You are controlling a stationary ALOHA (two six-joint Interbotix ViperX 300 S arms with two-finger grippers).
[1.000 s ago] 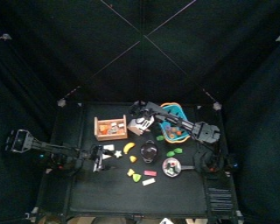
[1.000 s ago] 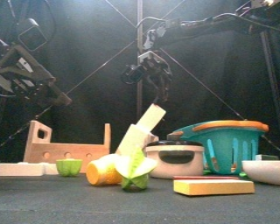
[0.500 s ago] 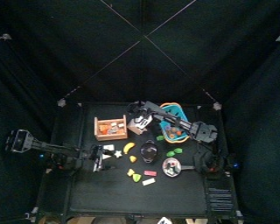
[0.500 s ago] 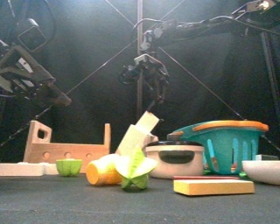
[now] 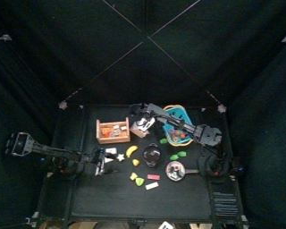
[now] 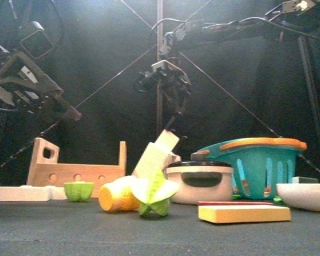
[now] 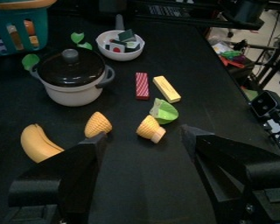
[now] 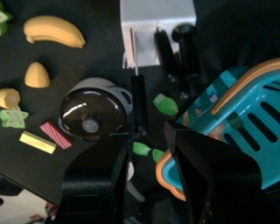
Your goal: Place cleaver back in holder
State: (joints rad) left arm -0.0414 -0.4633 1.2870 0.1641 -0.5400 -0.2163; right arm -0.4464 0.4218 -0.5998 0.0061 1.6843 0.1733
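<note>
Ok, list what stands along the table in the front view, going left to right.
Wooden holder → small green cup → orange food piece → black-lidded pot → teal basket → white bowl at the right edge.

Right gripper (image 6: 164, 82) is staying at about the same height above the table — jaws now spread apart. Cleaver (image 6: 160, 153) is leaning lower than before — tip dropped slightly.
</note>
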